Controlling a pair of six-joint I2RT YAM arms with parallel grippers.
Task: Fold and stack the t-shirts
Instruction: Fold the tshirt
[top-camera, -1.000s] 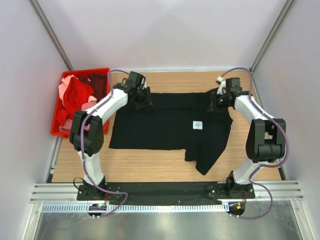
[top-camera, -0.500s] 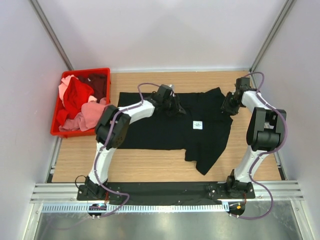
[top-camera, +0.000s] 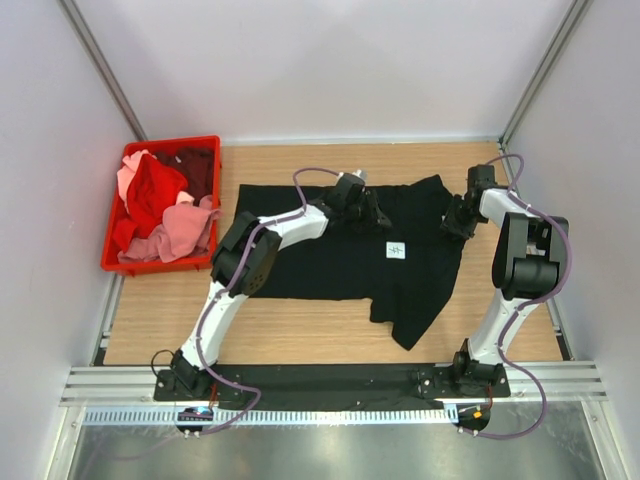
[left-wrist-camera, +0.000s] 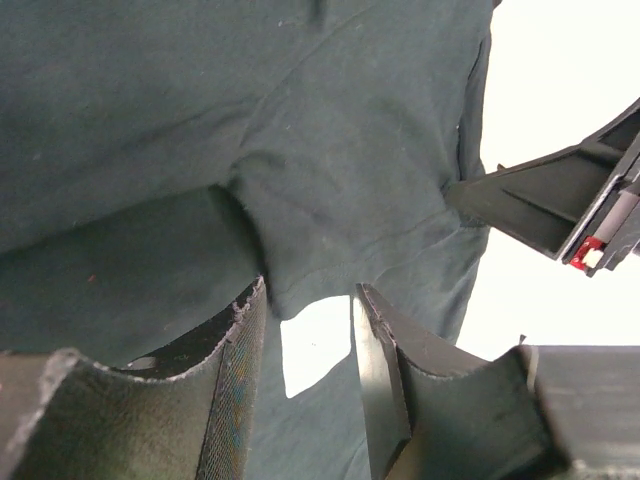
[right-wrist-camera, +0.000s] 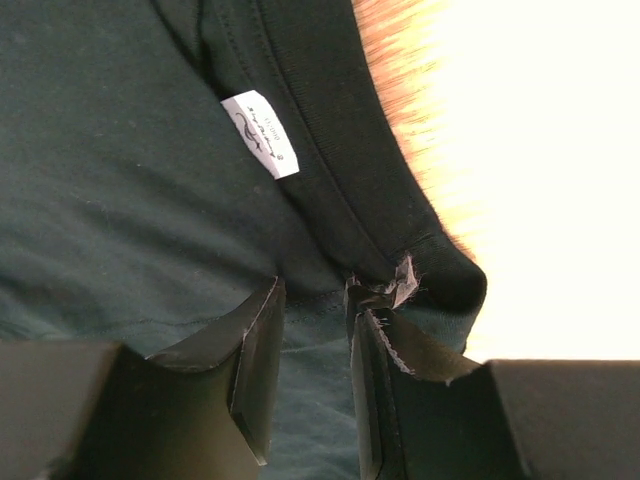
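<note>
A plain black t-shirt (top-camera: 320, 260) lies spread flat on the wooden table, with a small white label (top-camera: 396, 250) right of its middle. My left gripper (top-camera: 366, 210) reaches far across, low over the shirt's upper middle. Its jaws stand apart (left-wrist-camera: 308, 300) over the black cloth (left-wrist-camera: 300, 120), and the white label shows between them. My right gripper (top-camera: 456, 222) sits at the shirt's right edge, open (right-wrist-camera: 313, 295) over the ribbed collar (right-wrist-camera: 330, 130) beside the label (right-wrist-camera: 260, 133). Red (top-camera: 155, 190), pink (top-camera: 185, 225) and dark maroon (top-camera: 195, 165) t-shirts lie heaped in the crate.
The red plastic crate (top-camera: 168, 143) stands at the table's far left against the wall. Walls close in the left, back and right sides. One sleeve (top-camera: 415, 320) of the black shirt hangs toward the front. Bare wood (top-camera: 300, 325) runs along the near edge.
My left gripper has swept right along the shirt's top edge from its left corner to the upper middle. My right gripper has shifted slightly right and nearer, to the collar edge.
</note>
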